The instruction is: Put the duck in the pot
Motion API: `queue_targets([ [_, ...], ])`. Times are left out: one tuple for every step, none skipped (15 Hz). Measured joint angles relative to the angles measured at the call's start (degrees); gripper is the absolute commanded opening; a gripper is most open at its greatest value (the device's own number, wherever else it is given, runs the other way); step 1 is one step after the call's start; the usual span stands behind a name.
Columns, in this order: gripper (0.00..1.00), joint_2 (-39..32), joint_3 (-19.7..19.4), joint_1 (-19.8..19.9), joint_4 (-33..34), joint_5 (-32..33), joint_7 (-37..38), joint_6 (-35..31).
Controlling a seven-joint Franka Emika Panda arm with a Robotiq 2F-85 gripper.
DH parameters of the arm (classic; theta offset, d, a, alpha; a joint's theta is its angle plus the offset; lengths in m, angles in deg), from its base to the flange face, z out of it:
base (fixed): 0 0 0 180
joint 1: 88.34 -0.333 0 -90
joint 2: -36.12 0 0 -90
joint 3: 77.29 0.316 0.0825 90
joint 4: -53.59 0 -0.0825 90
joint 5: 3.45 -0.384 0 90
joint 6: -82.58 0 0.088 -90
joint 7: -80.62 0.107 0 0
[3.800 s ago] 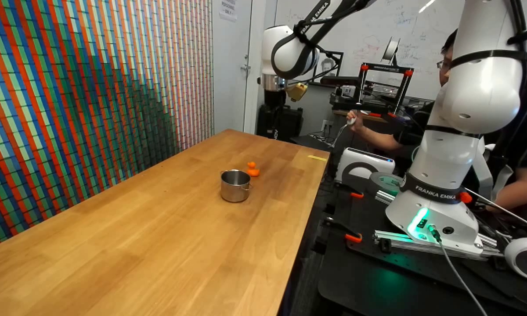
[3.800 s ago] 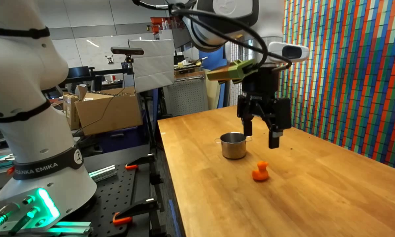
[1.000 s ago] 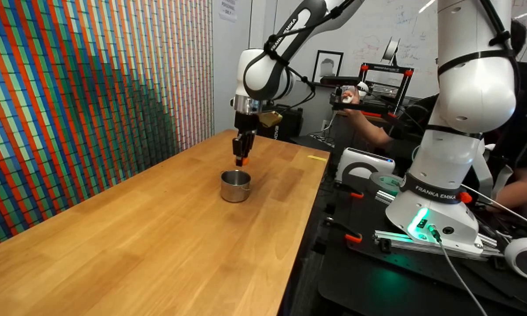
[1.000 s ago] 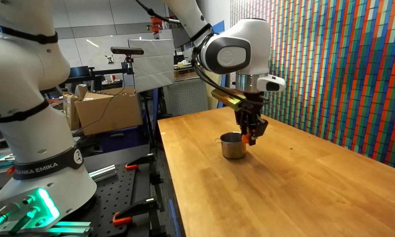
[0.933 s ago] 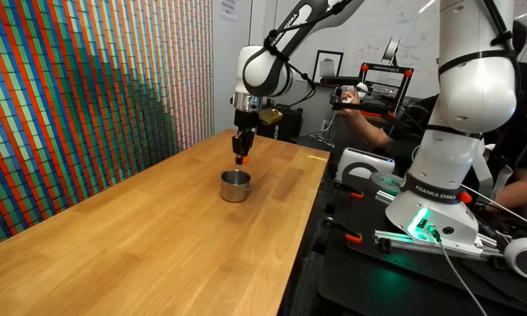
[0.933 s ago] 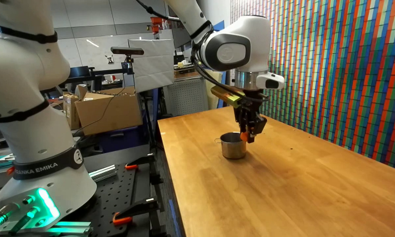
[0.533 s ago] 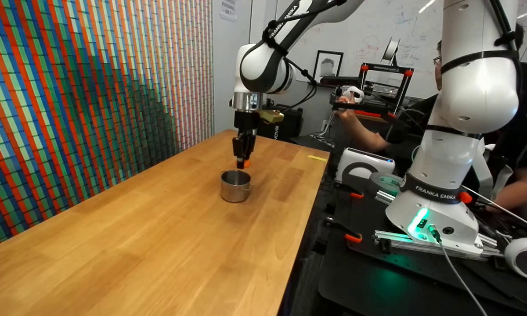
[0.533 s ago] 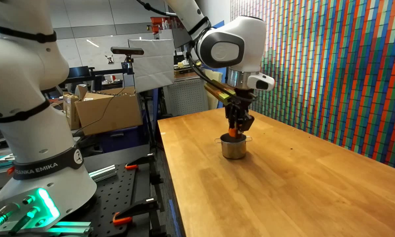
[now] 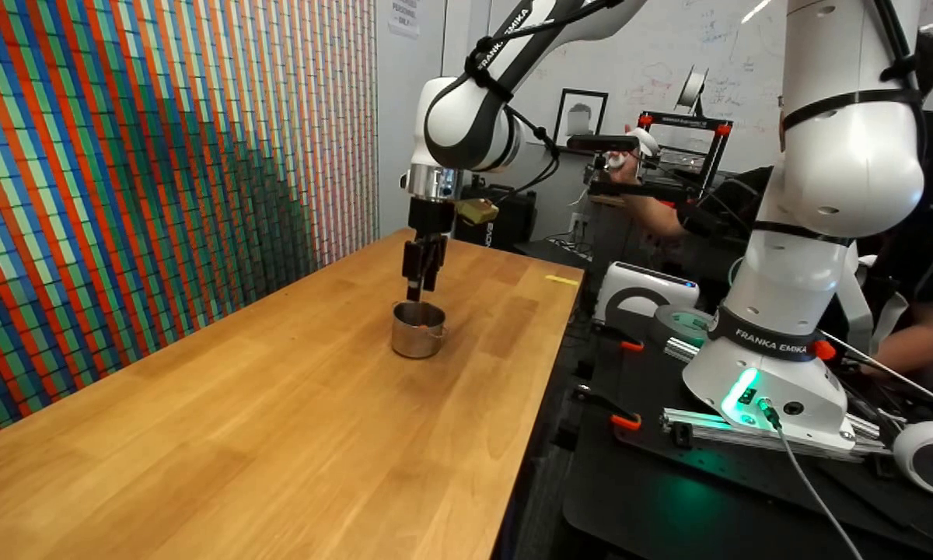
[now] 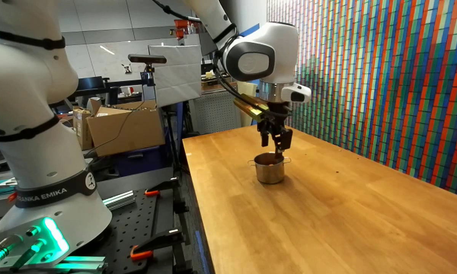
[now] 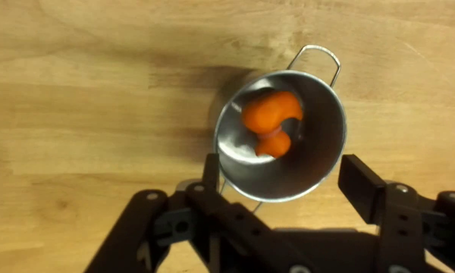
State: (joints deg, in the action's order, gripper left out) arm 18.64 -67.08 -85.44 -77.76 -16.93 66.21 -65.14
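Duck (image 11: 270,113) just released: it now lies inside the pot (image 11: 324,148), and the tool (image 11: 281,163) stands spread apart, gripping nothing. Placement looks done; likely only backing off is left.

A 3D printer (image 9: 715,155) and scribbled whiteboard (image 9: 669,47) show a lab.

duck (image 11: 267,113): smooth, plastic-looking | pot (image 10: 270,173): shiny metal | table (image 10: 327,224): smooth grained wood | fingers (image 11: 360,189): matt

The pincer (image 9: 421,295) hangs over the pot (image 9: 415,342), which stands upright on the worktop (image 9: 303,420); inside it, a little of the duck (image 9: 423,327) is visible.
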Motion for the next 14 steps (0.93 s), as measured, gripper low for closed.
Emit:
queue_targets([
  [1.0,0.6,-0.5,-0.1,0.0,1.2,0.1,-1.0],
  [1.0,1.6,-1.3,-0.2,0.1,2.9,0.3,-1.2],
  [1.0,2.7,-2.3,-0.4,0.1,5.1,0.9,-1.1],
  [1.0,4.0,-3.7,-0.6,0.1,7.7,1.9,-0.4],
  [1.0,5.4,-5.1,-0.7,0.1,10.6,3.2,1.0],
  [1.0,6.7,-6.7,-0.7,0.1,13.7,4.7,2.9],
  [1.0,8.0,-8.3,-0.7,0.1,16.6,6.0,5.0],
  [1.0,9.2,-9.7,-0.6,0.2,19.1,7.0,7.4],
  [1.0,10.3,-11.0,-0.5,0.3,20.8,7.4,10.1],
  [1.0,11.4,-12.0,-0.3,0.5,21.9,7.5,13.1],
  [1.0,12.5,-12.7,-0.1,0.7,22.5,7.5,15.9],
  [1.0,13.5,-13.2,0.1,0.9,22.8,7.3,19.0],
  [1.0,14.4,-13.5,0.2,1.2,22.8,7.1,21.9],
  [1.0,15.1,-13.8,0.4,1.4,22.8,6.7,24.7],
])
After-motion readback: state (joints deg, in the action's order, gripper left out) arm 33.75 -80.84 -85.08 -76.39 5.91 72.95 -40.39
